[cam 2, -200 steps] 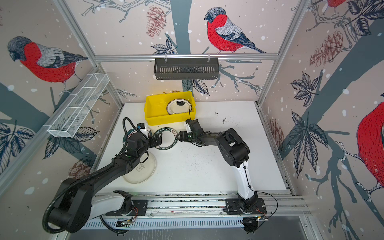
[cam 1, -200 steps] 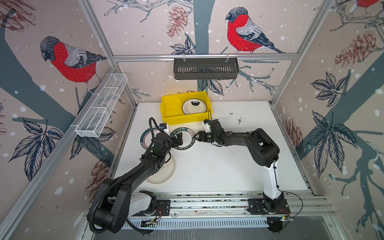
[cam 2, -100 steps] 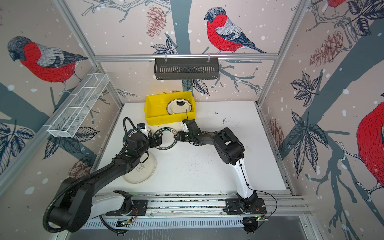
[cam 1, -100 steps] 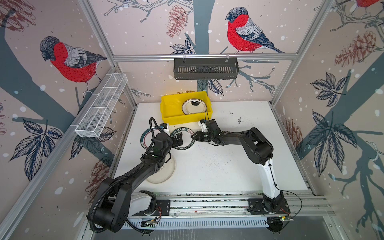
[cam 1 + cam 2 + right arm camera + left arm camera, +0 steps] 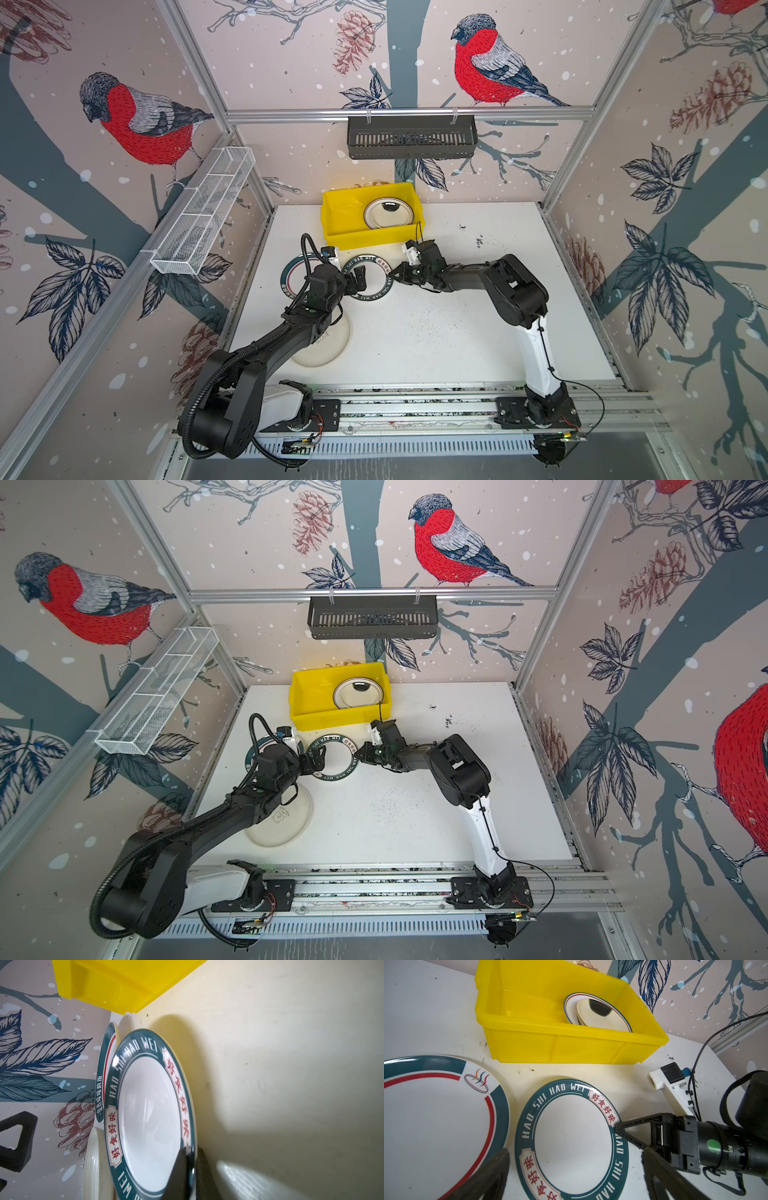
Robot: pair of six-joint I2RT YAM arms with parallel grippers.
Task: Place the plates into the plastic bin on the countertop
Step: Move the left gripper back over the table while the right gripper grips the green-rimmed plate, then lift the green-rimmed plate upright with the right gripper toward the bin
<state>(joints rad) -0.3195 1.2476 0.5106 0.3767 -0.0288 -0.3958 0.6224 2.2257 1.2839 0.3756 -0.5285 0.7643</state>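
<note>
Your lettered plate (image 5: pixel 368 276), the green-rimmed one reading HAO SHI HAO WEI, lies on the countertop (image 5: pixel 436 332) just in front of the yellow bin (image 5: pixel 365 241), and the right gripper (image 5: pixel 617 1127) has its jaws pinched shut on the plate's rim at the side nearest its own arm. From the right wrist view the fingers (image 5: pixel 182 1174) hold only a thin bite of that rim, one above and one below; you cannot tell from these views whether that edge is off the surface yet. The left gripper (image 5: pixel 356 281) hangs at the opposite side of the plate with its jaws as wide as they go and nothing in them. Close to the lettered plate, on the side away from the right arm, lies a striped plate (image 5: pixel 436 1115), and a cream plate (image 5: pixel 282 816) sits nearer the rails, partly under the left arm. The bin already holds a stack of plates (image 5: pixel 598 1014) at one end. Watch the shallow grip: a glossy plate held by one edge will likely sag or swing and may slip as you lift. A low lift could catch the bin wall, and the open left fingers stand close enough to be struck.
</note>
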